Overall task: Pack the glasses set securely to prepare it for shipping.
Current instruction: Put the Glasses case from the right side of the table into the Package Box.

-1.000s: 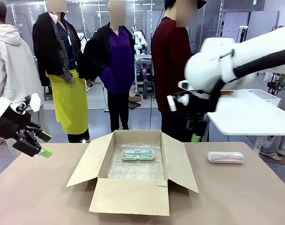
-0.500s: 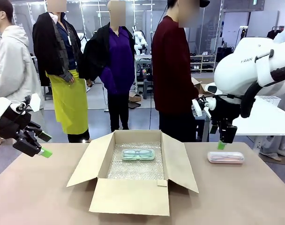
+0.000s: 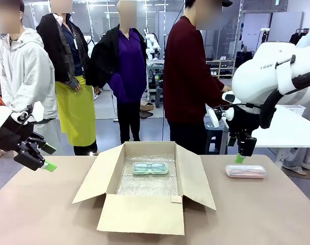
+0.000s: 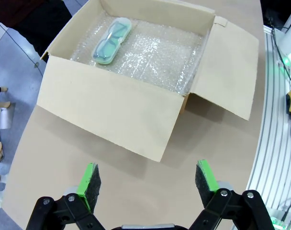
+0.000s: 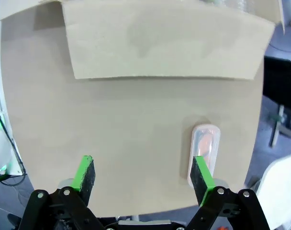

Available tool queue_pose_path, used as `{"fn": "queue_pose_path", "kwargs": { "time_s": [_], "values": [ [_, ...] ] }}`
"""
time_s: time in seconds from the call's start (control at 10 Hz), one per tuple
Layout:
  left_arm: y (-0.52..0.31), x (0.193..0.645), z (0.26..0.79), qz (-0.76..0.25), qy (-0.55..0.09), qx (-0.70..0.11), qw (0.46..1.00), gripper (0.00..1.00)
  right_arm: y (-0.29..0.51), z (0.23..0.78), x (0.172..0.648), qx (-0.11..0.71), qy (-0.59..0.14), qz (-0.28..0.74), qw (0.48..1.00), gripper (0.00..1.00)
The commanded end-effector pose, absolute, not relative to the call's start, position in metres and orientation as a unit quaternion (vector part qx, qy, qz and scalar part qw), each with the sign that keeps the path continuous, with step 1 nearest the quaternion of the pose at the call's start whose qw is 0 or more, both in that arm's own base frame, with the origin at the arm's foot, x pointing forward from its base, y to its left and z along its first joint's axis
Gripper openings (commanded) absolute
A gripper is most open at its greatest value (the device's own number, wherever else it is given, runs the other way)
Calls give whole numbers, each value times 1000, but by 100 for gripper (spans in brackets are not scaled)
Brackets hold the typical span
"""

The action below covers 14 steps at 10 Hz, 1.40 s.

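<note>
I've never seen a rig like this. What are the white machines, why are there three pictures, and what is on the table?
The machines are two white robot arms. Each ends in two green-padded fingers that pinch things. The wide picture comes from a fixed camera between the arms, looking across the table. The other two come from small cameras on the wrists, each looking along that arm's own fingers. On the table stands an open cardboard box lined with bubble wrap, with a mint-green glasses case lying inside. A pink case lies on the table to the right of the box. The left fingers hang open off to the left, holding nothing. The right fingers hover open close to the pink case, also holding nothing.
</note>
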<state>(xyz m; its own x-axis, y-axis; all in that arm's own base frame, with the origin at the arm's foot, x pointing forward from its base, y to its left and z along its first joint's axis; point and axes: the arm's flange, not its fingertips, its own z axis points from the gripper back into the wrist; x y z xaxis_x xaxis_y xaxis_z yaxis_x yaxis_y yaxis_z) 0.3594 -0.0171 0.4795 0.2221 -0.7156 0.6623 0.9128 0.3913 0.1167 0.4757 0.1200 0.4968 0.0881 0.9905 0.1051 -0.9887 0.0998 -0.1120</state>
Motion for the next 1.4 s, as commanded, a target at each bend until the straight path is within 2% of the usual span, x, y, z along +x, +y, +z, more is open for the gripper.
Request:
{"fn": "queue_pose_path", "kwargs": {
  "time_s": [0.0, 0.2, 0.4, 0.6, 0.7, 0.8, 1.3],
  "values": [
    [-15, 360, 480, -537, -334, -162, 758, 100, 115, 513, 466, -52, -25, 515, 855, 100],
    [-15, 360, 480, -537, -334, -162, 758, 100, 88, 527, 452, -46, -5, 374, 926, 100],
    [-15, 360, 480, -537, -334, -162, 758, 100, 62, 528, 456, -28, -66, 198, 977, 100],
    [-15, 360, 480, -537, -334, -162, 758, 100, 22, 518, 458, 22, -134, 68, 988, 100],
    [-15, 360, 480, -537, -334, -162, 758, 100, 1, 512, 460, 18, -160, 24, 987, 100],
    [-15, 360, 480, -537, -334, -162, 758, 100, -9, 504, 460, 14, -185, -6, 983, 100],
    [-15, 360, 480, -537, -334, -162, 758, 100, -26, 498, 469, 34, -187, -5, 982, 100]
  ]
}}
